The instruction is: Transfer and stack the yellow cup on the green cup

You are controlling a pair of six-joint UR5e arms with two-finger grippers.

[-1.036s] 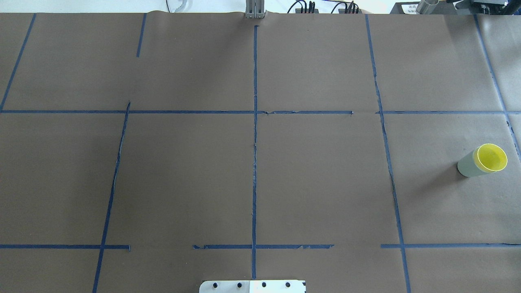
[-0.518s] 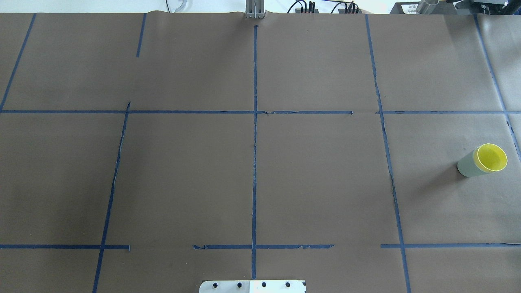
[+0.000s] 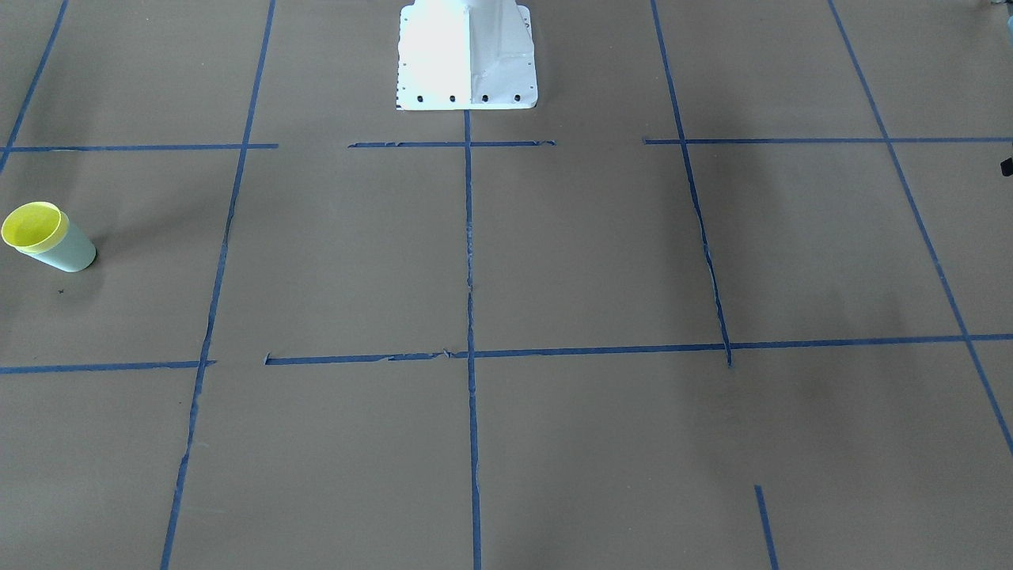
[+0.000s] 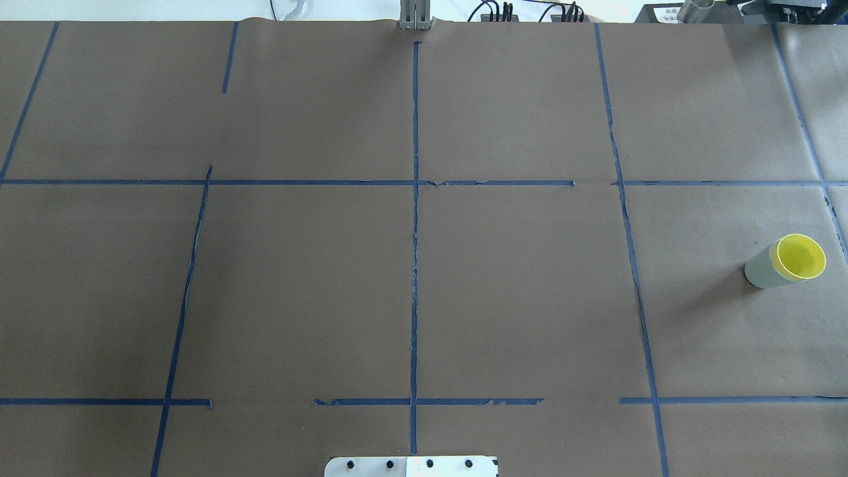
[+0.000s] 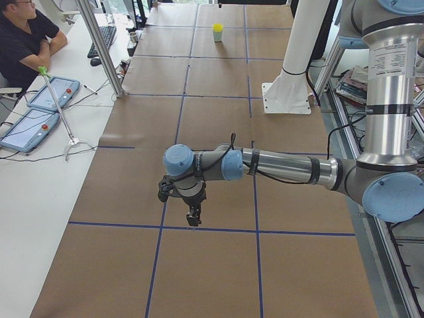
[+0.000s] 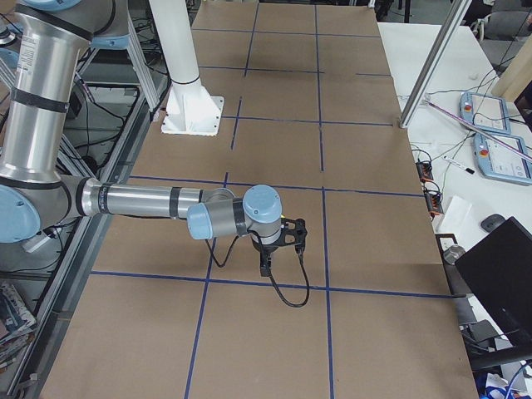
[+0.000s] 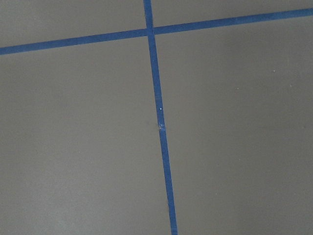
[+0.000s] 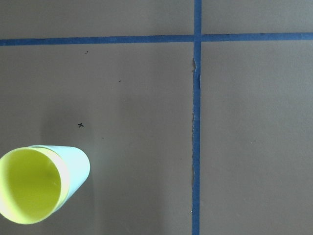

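The yellow cup sits nested inside the green cup, upright at the table's right side. The pair also shows at the left edge of the front view, yellow cup in green cup. It shows in the lower left of the right wrist view too, yellow cup in green cup, and far off in the exterior left view. My left gripper shows only in the exterior left view and my right gripper mainly in the exterior right view. Both point down above the paper. They are open.
Brown paper with blue tape lines covers the table. The white base plate stands at the near edge. A metal post, two tablets and a seated operator are at a side table beyond the far edge.
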